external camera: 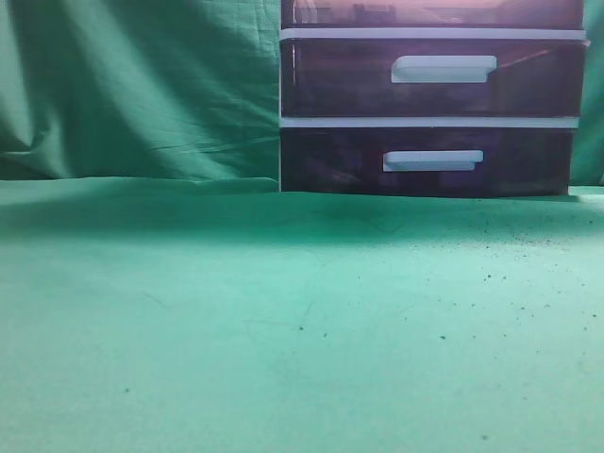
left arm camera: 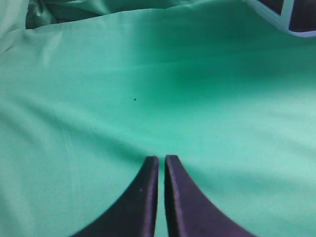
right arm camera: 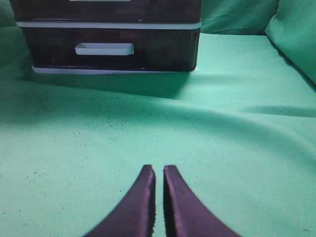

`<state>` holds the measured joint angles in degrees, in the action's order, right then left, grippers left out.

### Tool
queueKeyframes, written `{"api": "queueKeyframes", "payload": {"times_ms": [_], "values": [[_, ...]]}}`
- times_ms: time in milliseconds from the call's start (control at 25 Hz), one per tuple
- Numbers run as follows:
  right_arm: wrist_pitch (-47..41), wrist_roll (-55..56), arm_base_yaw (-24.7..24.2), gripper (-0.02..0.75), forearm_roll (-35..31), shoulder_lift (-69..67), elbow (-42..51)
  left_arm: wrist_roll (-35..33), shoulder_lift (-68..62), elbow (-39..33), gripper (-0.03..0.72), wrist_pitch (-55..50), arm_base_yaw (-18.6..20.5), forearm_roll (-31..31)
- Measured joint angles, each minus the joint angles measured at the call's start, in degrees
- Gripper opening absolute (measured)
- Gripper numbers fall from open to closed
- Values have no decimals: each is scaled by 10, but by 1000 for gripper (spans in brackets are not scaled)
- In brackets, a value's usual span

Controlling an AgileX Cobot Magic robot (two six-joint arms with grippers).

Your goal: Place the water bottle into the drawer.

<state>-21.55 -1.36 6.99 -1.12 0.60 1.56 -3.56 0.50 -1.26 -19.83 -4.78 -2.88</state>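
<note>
I see the drawer unit (external camera: 429,94) standing upright at the far edge of the green cloth, dark and translucent with pale frame strips between its tiers. Its drawers (external camera: 429,160) sit flush and shut, each with a pale horizontal handle (external camera: 432,161) on the front. From my right gripper (right arm camera: 158,170) it lies ahead and slightly to the left, well apart. From my left gripper (left arm camera: 161,160) only a corner of it (left arm camera: 291,15) shows, far ahead and to the right. I can't find the bottle in any view.
</note>
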Motion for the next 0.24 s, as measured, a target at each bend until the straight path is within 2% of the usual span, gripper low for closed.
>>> {"api": "queueKeyframes", "payload": {"times_ms": [240], "values": [[0, 0, 0, 47, 0, 0, 0, 1, 0, 0, 0, 0, 0, 0]]}}
